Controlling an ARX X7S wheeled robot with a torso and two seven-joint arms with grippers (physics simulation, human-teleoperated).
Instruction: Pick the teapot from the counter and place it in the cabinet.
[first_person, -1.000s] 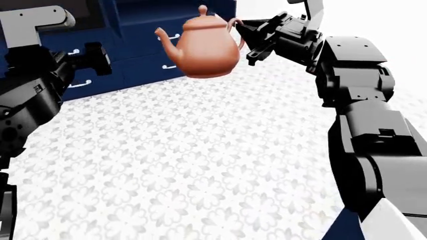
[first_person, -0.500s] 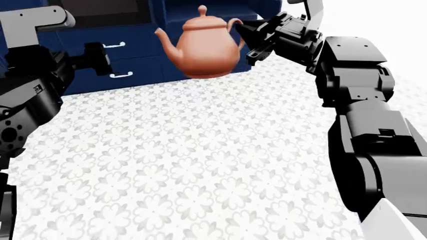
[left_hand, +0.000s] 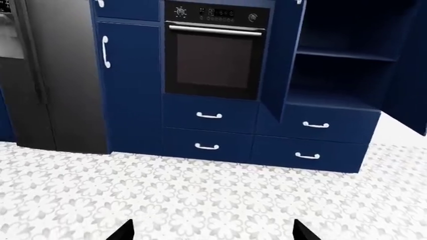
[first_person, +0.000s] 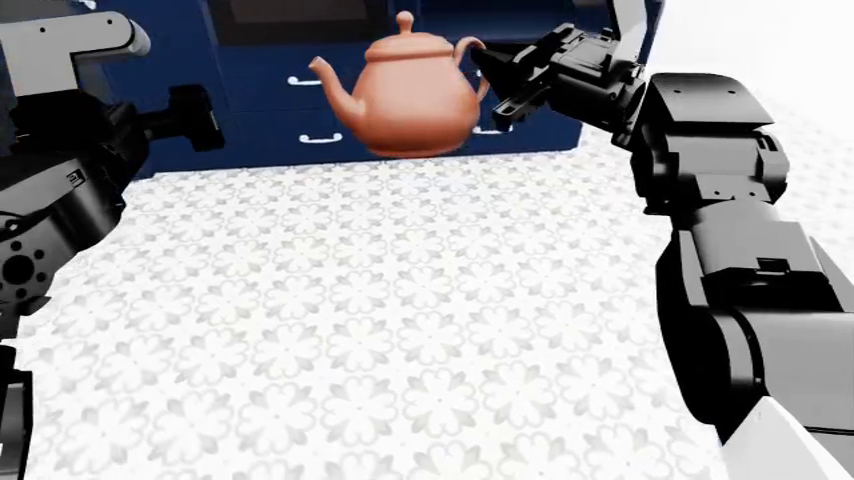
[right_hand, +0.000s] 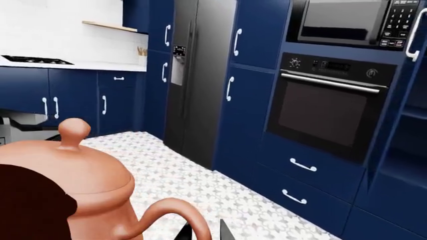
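The renders are bright and evenly lit, with no single light source visible. The patterned floor (first_person: 374, 330) reads pale and nearly shadowless, washing out to plain white toward the head view's upper right corner. The teapot (first_person: 404, 95) shows soft shading, lighter on its upper belly and darker beneath. The cabinet (left_hand: 343, 75) interior sits in deep shade. The oven (left_hand: 215, 52) door carries a dull grey sheen. Edges stay crisp throughout, without motion blur or bending at the borders.

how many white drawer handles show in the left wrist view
4: two under the oven, at and; two under the open cabinet, at and.
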